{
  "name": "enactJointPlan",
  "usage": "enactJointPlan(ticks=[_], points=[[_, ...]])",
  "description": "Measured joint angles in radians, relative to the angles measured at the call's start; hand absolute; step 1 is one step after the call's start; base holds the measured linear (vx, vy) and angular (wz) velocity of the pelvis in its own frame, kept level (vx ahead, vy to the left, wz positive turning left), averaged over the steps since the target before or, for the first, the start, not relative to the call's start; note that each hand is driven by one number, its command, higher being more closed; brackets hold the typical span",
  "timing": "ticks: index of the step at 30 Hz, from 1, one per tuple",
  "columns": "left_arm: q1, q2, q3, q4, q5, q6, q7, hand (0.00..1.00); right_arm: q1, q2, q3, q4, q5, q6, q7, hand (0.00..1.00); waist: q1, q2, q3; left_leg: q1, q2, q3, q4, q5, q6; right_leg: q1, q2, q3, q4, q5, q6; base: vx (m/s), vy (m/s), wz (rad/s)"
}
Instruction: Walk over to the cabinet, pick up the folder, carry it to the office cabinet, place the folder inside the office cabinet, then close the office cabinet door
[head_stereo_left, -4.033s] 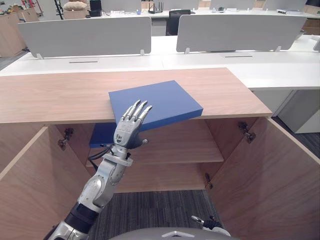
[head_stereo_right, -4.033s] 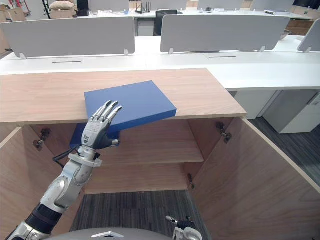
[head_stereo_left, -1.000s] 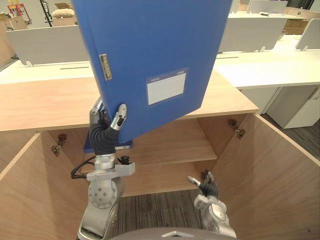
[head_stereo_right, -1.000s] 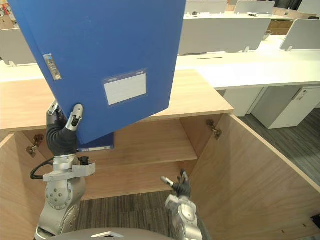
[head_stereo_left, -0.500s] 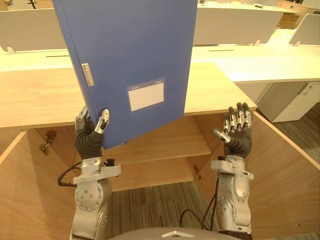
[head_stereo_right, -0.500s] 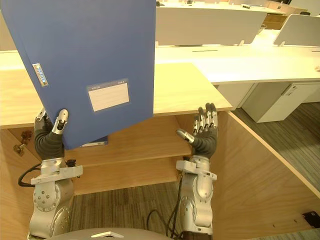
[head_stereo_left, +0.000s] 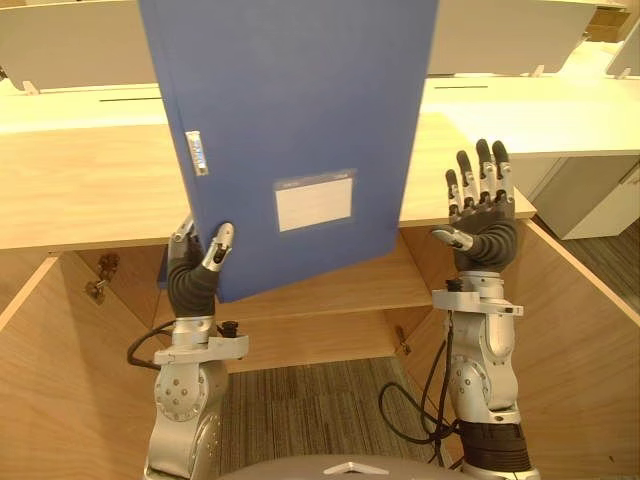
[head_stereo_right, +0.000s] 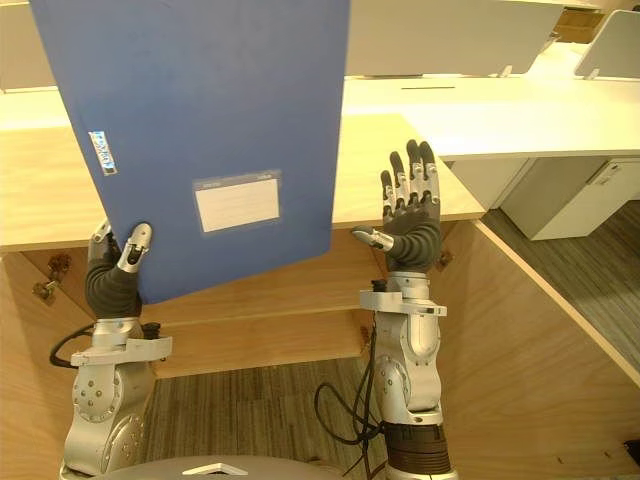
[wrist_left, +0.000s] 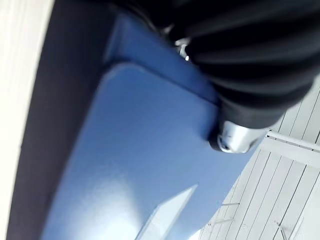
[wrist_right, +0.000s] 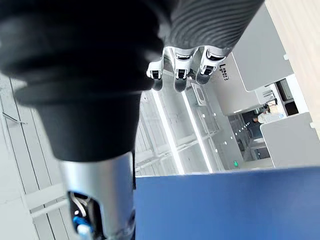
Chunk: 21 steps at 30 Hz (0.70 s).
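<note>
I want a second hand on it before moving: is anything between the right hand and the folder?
Nothing visible does. The right hand is raised with straight fingers beside the folder, apart from its edge. The left hand grips its lower corner.

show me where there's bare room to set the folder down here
The shelf is bare between the two arms, from under the folder across to the right hand. The cabinet top left of the folder is bare. It is tight at the shelf's left end, where the left hand grips the folder's lower corner and hides what lies behind.
</note>
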Motion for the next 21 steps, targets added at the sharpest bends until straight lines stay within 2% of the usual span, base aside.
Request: enactJointPlan(ticks=[4,12,15,19,20,21], points=[[-0.023,0.005,-0.036,0.013,-0.008,-0.003,-0.036,1.00,-0.014,-0.028,0.043,0.077,0.065,0.036,0.037,0.00,0.013,0.000,0.000,-0.005,0.000,-0.005,0.000,0.000,0.000,-0.002,-0.001,-0.001,0.001,0.001,0.001,-0.02,-0.031,0.04],[-0.026,0.022,-0.036,0.040,-0.022,-0.007,-0.042,1.00,-0.045,-0.081,0.080,0.151,0.121,0.060,0.083,0.00,0.019,-0.001,0.001,-0.018,-0.002,-0.022,0.000,0.004,0.005,-0.007,-0.003,-0.004,0.001,0.004,0.006,-0.03,-0.034,0.06],[-0.026,0.028,-0.036,0.040,-0.022,-0.007,-0.042,1.00,-0.082,-0.115,0.095,0.189,0.121,0.074,0.102,0.00,0.023,-0.002,0.001,-0.018,-0.003,-0.024,0.000,0.004,0.005,-0.007,-0.004,-0.003,0.003,0.006,0.008,-0.03,-0.030,0.03],[-0.027,0.046,-0.041,0.045,-0.022,-0.007,-0.043,1.00,-0.117,-0.201,0.137,0.230,0.121,0.104,0.139,0.00,0.030,-0.007,0.003,-0.026,-0.007,-0.025,0.000,0.006,0.009,-0.015,-0.008,-0.002,0.004,0.010,0.011,-0.04,-0.024,0.01],[-0.027,0.050,-0.046,0.048,-0.022,-0.008,-0.043,1.00,-0.120,-0.222,0.149,0.231,0.121,0.112,0.152,1.00,0.033,-0.007,0.003,-0.033,-0.007,-0.025,0.000,0.007,0.010,-0.021,-0.009,-0.001,0.004,0.013,0.011,-0.03,-0.016,0.00],[-0.027,0.059,-0.049,0.052,-0.022,-0.009,-0.043,1.00,-0.129,-0.249,0.159,0.240,0.121,0.119,0.162,1.00,0.033,-0.008,0.003,-0.039,-0.007,-0.025,0.000,0.010,0.012,-0.027,-0.009,-0.001,0.002,0.020,0.011,-0.05,-0.019,-0.01]])
